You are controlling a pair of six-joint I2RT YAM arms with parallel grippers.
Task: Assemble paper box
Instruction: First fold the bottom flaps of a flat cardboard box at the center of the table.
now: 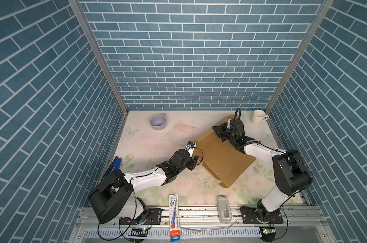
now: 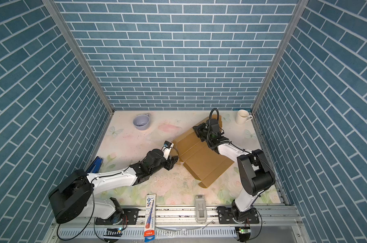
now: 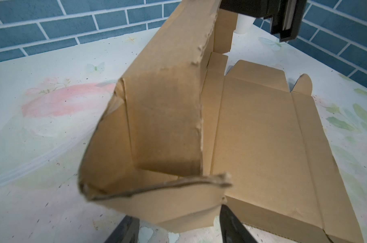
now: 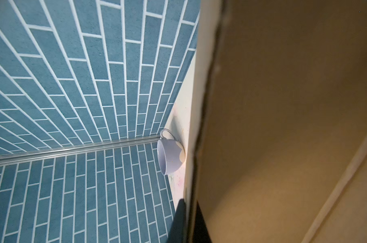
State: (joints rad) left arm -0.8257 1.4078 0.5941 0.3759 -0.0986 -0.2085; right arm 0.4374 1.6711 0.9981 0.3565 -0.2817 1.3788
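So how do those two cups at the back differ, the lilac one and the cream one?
The lilac cup is wide and low, while the cream mug is tall and narrow. The lilac cup stands well away from the paper box, whereas the cream mug sits in the back corner close to it. Both stand upright near the back wall, and each has one handle.

The paper box [image 1: 224,164] lies on the table [image 1: 149,147], mug [image 1: 259,116] behind it, cup [image 1: 157,122] far left.

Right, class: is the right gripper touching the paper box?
Touching. In the right wrist view the right gripper is shut on the edge of a raised wall of the paper box, the cardboard running down between its dark fingers.
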